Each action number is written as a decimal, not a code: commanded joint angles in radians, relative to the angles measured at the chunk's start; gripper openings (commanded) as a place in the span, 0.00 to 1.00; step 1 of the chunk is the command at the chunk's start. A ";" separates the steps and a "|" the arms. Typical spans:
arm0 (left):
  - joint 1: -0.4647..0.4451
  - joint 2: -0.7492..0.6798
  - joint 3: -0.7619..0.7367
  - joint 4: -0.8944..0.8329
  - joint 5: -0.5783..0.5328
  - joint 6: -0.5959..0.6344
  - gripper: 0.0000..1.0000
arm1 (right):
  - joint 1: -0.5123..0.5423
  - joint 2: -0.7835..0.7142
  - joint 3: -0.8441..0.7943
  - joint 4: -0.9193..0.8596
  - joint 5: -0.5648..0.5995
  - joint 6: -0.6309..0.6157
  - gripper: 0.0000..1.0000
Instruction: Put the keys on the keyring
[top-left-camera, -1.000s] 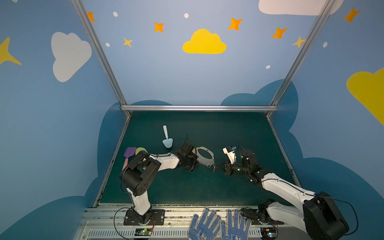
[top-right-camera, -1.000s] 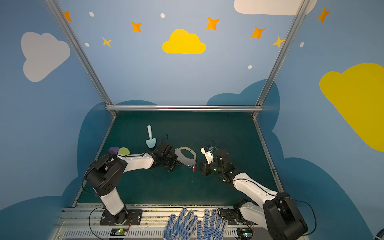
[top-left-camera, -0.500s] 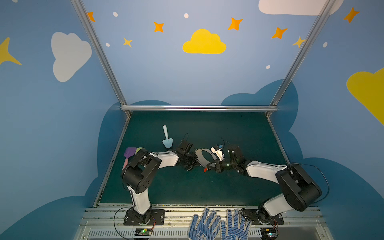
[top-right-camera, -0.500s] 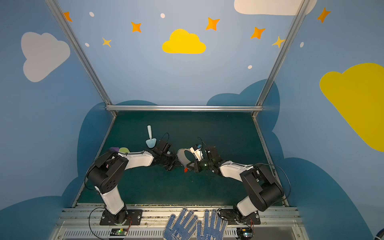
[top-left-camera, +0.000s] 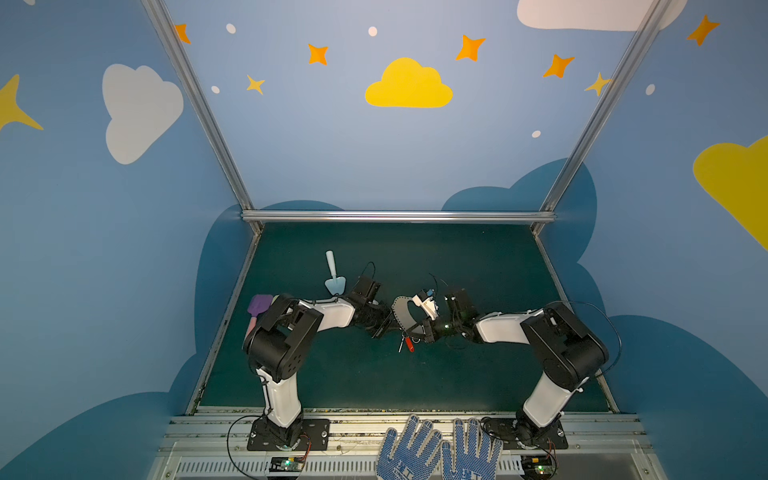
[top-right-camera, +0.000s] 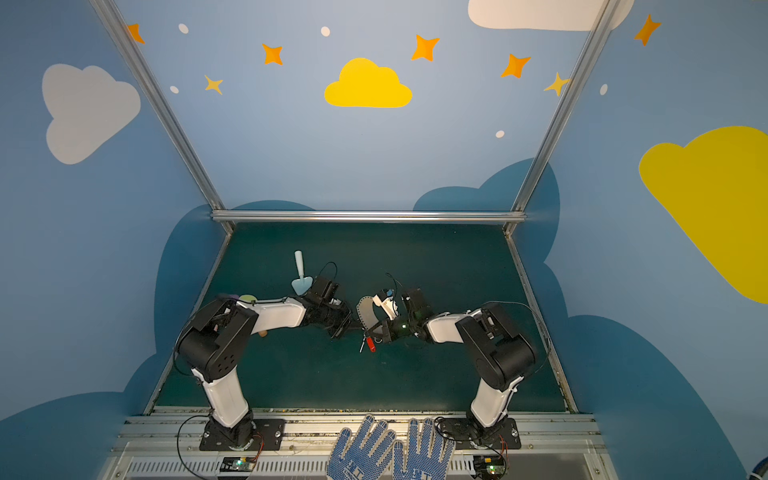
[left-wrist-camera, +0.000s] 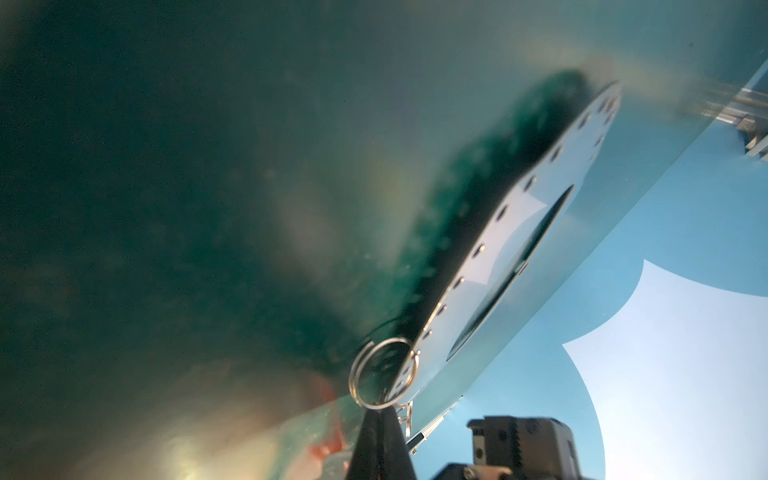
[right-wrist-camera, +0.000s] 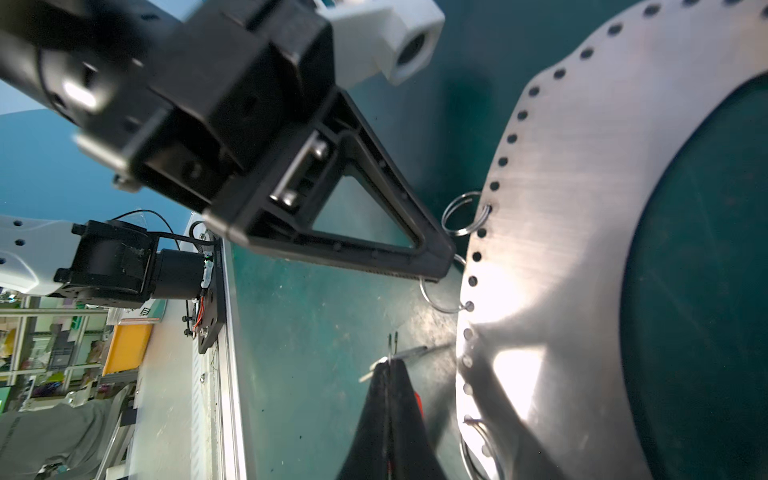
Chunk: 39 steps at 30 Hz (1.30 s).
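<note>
Centre frame: left jaws closed on a wire ring (left-wrist-camera: 382, 374) at keyring (top-left-camera: 400, 314) edge; right jaws closed, seemingly pinching the key (top-left-camera: 409, 344).

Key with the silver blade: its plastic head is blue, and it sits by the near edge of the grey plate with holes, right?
Not quite: the head is red, not blue. Both top views show the small silver key with the red plastic head by the near edge of the flat grey metal plate with tiny holes.
</note>
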 joint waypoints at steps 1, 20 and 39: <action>0.006 0.010 0.021 -0.032 0.027 0.037 0.04 | 0.004 0.028 0.032 -0.013 -0.020 -0.026 0.00; 0.015 0.005 0.016 -0.033 0.044 0.049 0.04 | 0.003 0.104 0.093 -0.049 0.016 -0.050 0.00; 0.015 -0.002 0.019 -0.049 0.066 0.077 0.04 | -0.037 0.073 0.061 0.066 0.084 0.023 0.00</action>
